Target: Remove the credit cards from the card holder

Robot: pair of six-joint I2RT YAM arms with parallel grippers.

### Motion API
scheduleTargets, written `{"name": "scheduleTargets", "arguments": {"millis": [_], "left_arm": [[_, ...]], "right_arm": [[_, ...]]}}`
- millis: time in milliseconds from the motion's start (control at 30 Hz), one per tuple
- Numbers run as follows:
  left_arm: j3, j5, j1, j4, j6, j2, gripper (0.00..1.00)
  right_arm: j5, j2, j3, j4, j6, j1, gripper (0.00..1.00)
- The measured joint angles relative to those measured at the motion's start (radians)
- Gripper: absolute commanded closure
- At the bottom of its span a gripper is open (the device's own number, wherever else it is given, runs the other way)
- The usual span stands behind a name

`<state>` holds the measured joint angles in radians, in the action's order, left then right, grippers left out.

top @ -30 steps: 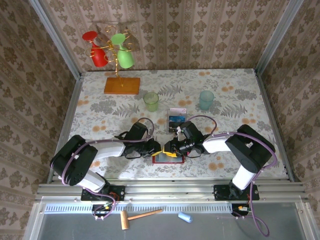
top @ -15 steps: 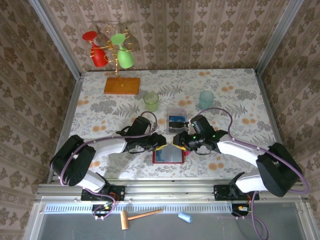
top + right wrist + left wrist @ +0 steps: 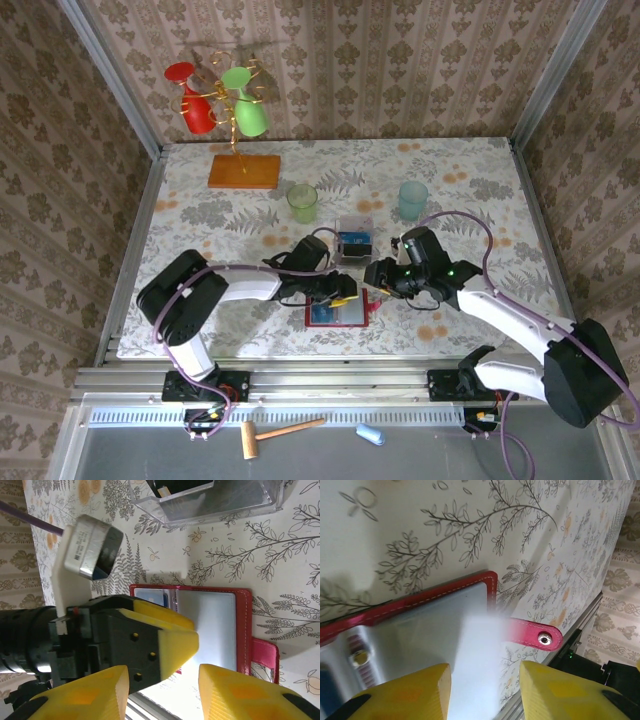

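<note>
- Card holder (image 3: pixel 335 316): lies open and flat on the counter (image 3: pixel 200 230), just on the near side of the clear box (image 3: pixel 225 510). Its long axis appears to run side to side, parallel to the box's near wall. The snap tab (image 3: pixel 535 635) points out toward the right arm's side.
- Blue card (image 3: pixel 150 596): 1 edge shows in the holder's left pocket. It is judged thin, stiff, light and slick. It is best pinched at the exposed edge and drawn along the pocket. The holder is light and may slide, so it likely needs pinning.
- Left hand (image 3: pixel 347 297): low over the holder, nearer than the box, with its fingers partly apart. Nothing is clearly clamped, and a pale blur between the fingers cannot be identified.
- Right hand (image 3: pixel 372 279): partly open and empty, just near of the box's right end.
</note>
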<state>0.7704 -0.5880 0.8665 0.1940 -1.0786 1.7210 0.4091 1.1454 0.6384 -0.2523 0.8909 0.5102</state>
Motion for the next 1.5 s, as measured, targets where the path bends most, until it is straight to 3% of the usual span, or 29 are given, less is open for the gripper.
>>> {"name": "scheduleTargets", "arguments": {"millis": [267,500,1033,1500], "left_arm": [[0.008,-0.002,-0.001,0.019,-0.006,-0.018,0.57],[-0.018,0.011,-0.05,-0.003,0.006,-0.142,0.59],[-0.216,0.046,-0.163,-0.142,0.079,-0.309,0.78],[-0.265,0.041,-0.169,-0.119,0.081,-0.307,0.83]], "right_arm": [[-0.01,-0.011,-0.001,-0.013,-0.001,-0.002,0.59],[0.014,0.023,-0.006,0.018,0.009,0.001,0.61],[0.076,0.34,0.097,0.116,0.054,0.156,0.69],[0.104,0.5,0.161,0.183,0.082,0.213,0.73]]}}
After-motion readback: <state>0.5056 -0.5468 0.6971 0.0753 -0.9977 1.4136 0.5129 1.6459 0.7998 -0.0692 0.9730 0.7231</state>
